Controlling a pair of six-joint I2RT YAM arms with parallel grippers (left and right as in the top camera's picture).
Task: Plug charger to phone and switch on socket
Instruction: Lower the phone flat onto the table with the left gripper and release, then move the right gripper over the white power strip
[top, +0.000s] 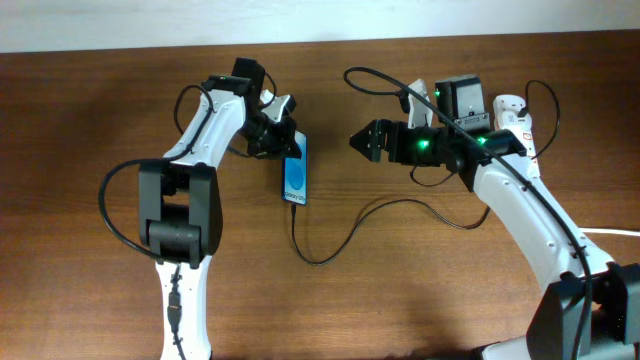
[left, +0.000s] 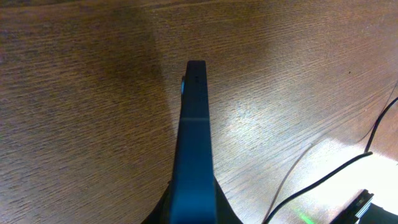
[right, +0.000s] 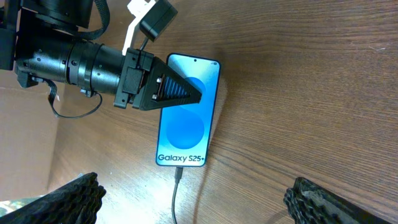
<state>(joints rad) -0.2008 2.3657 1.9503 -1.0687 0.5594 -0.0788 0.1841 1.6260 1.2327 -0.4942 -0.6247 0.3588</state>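
ribbed black fingers of the right hand are seen closest, at the bottom corners of the right wrist view, spread wide with nothing between them. this hand is open, held over the table and pointed at the phone, near it but apart. the phone is found left of the table's middle, clamped by the left hand, which is closed on its upper half: one dark finger is laid across the blue screen and the other is hidden behind the body. in the left wrist view the phone is seen edge-on as a slim dark bar running away from the hand, with wood grain on both sides, so it appears to be held turned up on a long edge rather than lying flat, its screen faced toward the right arm. white "galaxy s25+" text can be read near the screen's lower end. the charger is met at the phone's bottom edge, where its small plug tip appears to be seated in the port; from there the thin black cable is looped across the table toward the right arm. the socket is placed at the far right, beside the right arm and partly covered by it; the position of its switches cannot be told.
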